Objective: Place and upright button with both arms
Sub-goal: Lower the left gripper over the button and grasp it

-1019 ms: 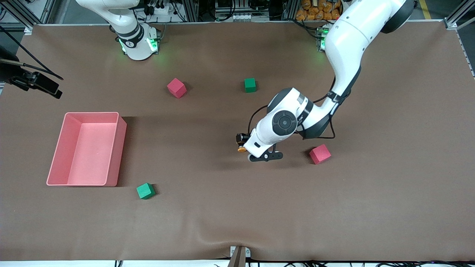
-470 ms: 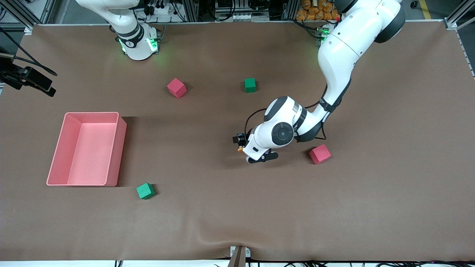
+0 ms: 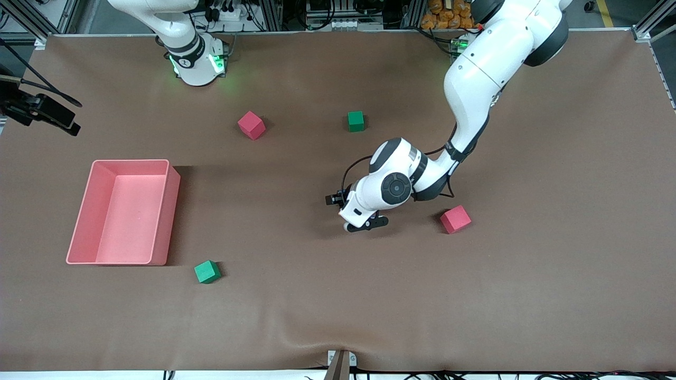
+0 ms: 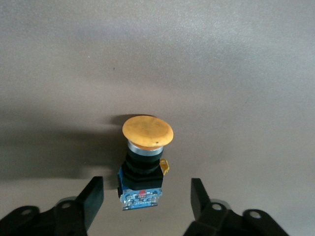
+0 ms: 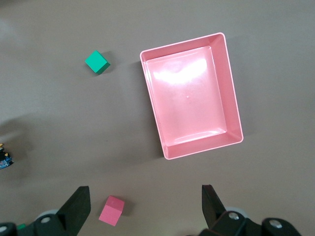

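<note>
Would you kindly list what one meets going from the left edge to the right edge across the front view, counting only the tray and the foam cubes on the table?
Pink tray → green cube → pink cube → green cube → pink cube.

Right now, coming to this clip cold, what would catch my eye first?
The left arm, bent low over mid-table, with its left gripper open astride the button, which lies on its side, fingers clear of it. Next the pink tray toward the right arm's end of the table, with pink and green cubes scattered about. The right gripper waits open above the tray.
</note>
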You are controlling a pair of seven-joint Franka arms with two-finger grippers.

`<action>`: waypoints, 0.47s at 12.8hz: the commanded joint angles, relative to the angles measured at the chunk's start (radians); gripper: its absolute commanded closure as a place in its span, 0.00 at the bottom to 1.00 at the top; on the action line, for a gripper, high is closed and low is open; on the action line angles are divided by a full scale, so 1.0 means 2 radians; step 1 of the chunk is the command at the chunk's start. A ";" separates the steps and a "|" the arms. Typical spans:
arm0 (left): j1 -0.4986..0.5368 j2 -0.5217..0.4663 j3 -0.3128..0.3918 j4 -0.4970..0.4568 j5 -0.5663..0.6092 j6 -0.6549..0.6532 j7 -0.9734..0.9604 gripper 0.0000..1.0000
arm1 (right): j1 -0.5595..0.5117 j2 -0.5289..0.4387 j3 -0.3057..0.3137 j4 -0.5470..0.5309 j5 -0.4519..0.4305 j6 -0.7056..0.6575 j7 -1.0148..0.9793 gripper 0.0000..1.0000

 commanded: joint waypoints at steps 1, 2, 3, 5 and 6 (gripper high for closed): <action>-0.005 0.006 0.003 0.012 -0.005 0.002 0.003 0.32 | -0.011 -0.005 0.005 -0.001 0.004 -0.005 -0.006 0.00; -0.005 0.007 0.003 0.011 -0.005 0.002 0.003 0.36 | -0.011 -0.005 0.005 -0.001 0.004 -0.006 -0.006 0.00; -0.005 0.006 0.003 0.011 -0.004 0.002 0.002 0.41 | -0.011 -0.005 0.005 -0.001 0.004 -0.006 -0.006 0.00; -0.009 0.006 0.003 0.010 -0.002 0.002 0.002 0.46 | -0.012 -0.005 0.005 -0.001 0.004 -0.009 -0.006 0.00; -0.011 0.007 0.003 0.010 -0.002 0.002 0.002 0.48 | -0.013 -0.004 0.005 -0.001 0.004 -0.008 -0.007 0.00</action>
